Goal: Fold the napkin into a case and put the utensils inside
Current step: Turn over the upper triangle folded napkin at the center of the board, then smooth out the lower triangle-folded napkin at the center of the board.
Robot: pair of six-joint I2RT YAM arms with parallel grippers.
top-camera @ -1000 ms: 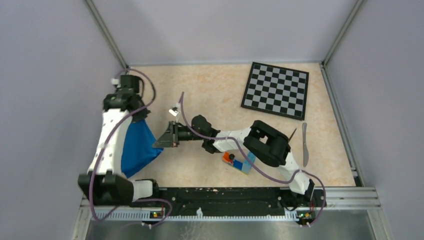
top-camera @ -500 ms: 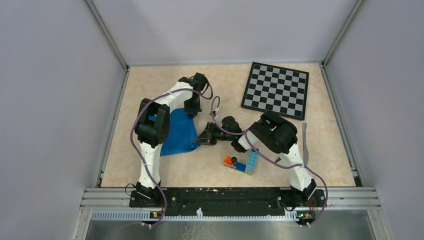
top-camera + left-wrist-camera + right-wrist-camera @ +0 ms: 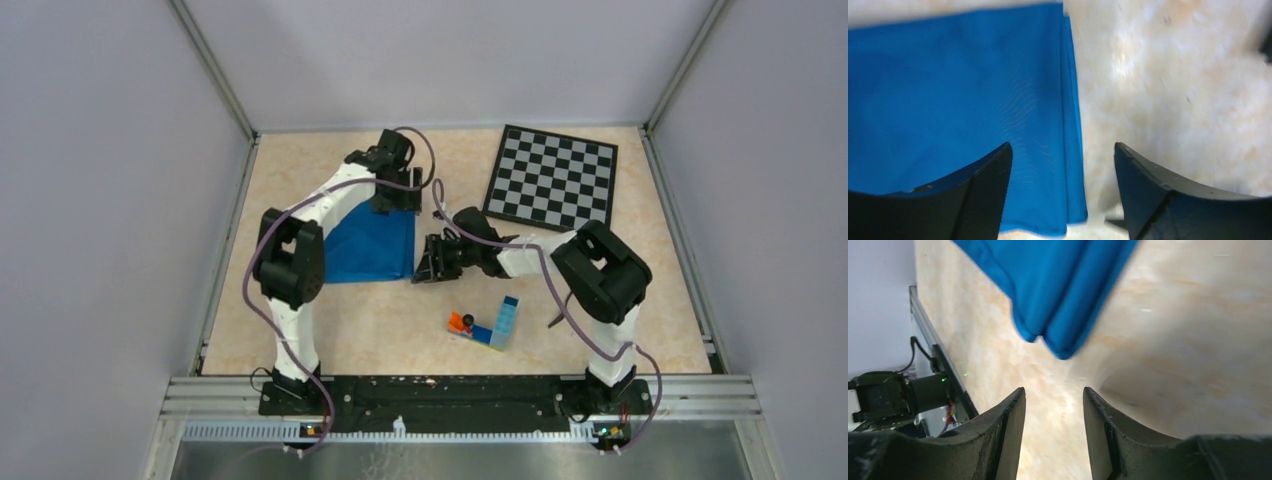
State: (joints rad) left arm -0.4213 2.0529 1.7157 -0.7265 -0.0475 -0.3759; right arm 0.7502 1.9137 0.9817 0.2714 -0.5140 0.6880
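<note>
Napkin (image 3: 365, 250) lies folded flat nearer the worktop's (image 3: 330, 320) left edge. Left tool (image 3: 1063, 145) and right tool (image 3: 1053, 390) both released, empty. Case apparently unfinished; no utensils inside.

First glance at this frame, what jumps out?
The bright blue napkin, lying folded left of centre. The left gripper stands open over its far right corner, and the right gripper open by the near right one. A chessboard lies at the far right.

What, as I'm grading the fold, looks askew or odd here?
The napkin: its folded layers sit slightly offset along the right edge, and its near right corner shows two rounded lobes, not one crisp point.
</note>
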